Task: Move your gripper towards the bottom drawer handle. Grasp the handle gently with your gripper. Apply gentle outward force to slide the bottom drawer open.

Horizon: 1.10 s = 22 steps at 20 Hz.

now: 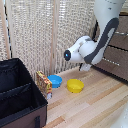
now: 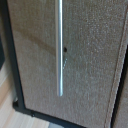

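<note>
Whether the gripper fingers are apart or together cannot be told from either view. Both views show the bottom drawer handle point(image 2: 60, 47), close against its brown drawer front point(image 2: 95, 60). Only the exterior view shows the white arm point(image 1: 92, 47) before the cabinet point(image 1: 116, 50), plus a yellow bowl point(image 1: 75, 85), a blue bowl point(image 1: 55, 80) and a black fabric box point(image 1: 20, 95).

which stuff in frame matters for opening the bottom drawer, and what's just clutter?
For the job:
- bottom drawer
- handle, the silvery bar close up in the wrist view
- robot arm

Lying about:
- black fabric box
- blue bowl
- yellow bowl
- snack packet
</note>
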Available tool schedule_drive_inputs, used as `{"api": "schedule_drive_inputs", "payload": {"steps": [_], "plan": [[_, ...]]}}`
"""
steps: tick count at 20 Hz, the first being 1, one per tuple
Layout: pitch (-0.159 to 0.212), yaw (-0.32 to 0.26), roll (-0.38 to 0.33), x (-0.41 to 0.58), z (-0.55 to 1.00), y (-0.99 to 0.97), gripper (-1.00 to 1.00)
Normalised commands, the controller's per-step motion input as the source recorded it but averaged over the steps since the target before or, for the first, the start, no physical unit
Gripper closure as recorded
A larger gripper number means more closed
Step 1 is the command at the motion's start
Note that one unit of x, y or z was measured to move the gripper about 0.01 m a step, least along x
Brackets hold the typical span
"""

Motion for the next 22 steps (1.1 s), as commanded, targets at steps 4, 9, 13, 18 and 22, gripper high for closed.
{"api": "schedule_drive_inputs", "payload": {"steps": [4,9,13,18,22], "plan": [[0.0,0.003,-0.155,-0.112,-0.07,-0.56,-1.0],[0.0,0.0,-0.048,-0.074,-0.02,-0.79,-1.0],[0.0,-0.02,0.018,0.07,-0.01,-0.66,-1.0],[0.0,-0.011,0.005,0.146,0.0,-0.34,1.0],[0.0,0.0,0.0,0.041,0.0,-0.08,1.0]]}}
